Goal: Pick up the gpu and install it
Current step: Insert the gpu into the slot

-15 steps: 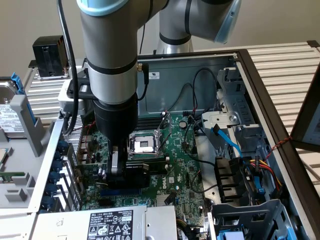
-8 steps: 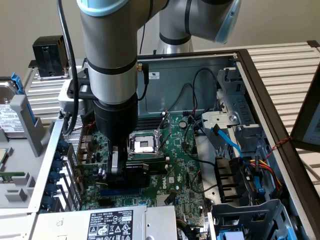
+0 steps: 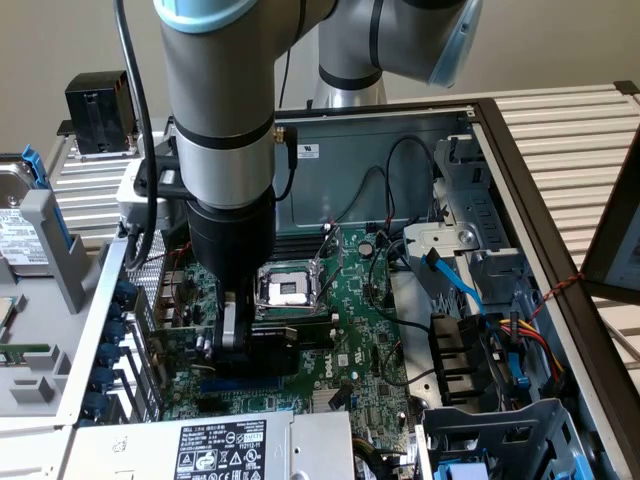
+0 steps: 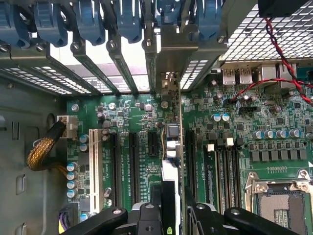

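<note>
White "DELL" lettering on green motherboard [image 3: 345, 355], power supply label [image 3: 222, 447] print too small to read

It looked like a robotics lab or repair workshop: an opened computer case [image 3: 520, 190] lay under a robot arm [image 3: 220, 120], motherboard [image 4: 146, 142] exposed.

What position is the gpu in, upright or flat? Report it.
Upright on edge: the wrist view shows the gpu as a thin strip between the jaws, above the motherboard. Seated or not: cannot tell.
</note>
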{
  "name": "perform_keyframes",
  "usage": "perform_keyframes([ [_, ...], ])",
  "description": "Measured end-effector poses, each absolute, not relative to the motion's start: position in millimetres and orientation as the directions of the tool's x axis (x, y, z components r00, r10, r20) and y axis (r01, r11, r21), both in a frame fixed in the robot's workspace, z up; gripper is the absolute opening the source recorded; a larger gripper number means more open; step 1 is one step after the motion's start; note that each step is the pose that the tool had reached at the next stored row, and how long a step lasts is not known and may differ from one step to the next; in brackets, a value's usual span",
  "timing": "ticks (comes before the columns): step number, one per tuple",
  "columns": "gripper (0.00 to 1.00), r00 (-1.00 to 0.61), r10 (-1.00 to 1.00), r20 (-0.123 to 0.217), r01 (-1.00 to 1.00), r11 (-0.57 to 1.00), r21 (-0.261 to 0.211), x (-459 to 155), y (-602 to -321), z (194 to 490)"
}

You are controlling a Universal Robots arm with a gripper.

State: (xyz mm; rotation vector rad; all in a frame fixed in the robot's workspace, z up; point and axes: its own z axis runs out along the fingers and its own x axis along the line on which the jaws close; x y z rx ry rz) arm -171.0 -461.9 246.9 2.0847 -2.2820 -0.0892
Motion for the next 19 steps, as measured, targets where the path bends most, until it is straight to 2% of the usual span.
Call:
perform_keyframes([
  [19,0.27,-0.089,-0.996,-0.003,-0.993,0.089,0.076,-170.9,-462.0,245.2],
])
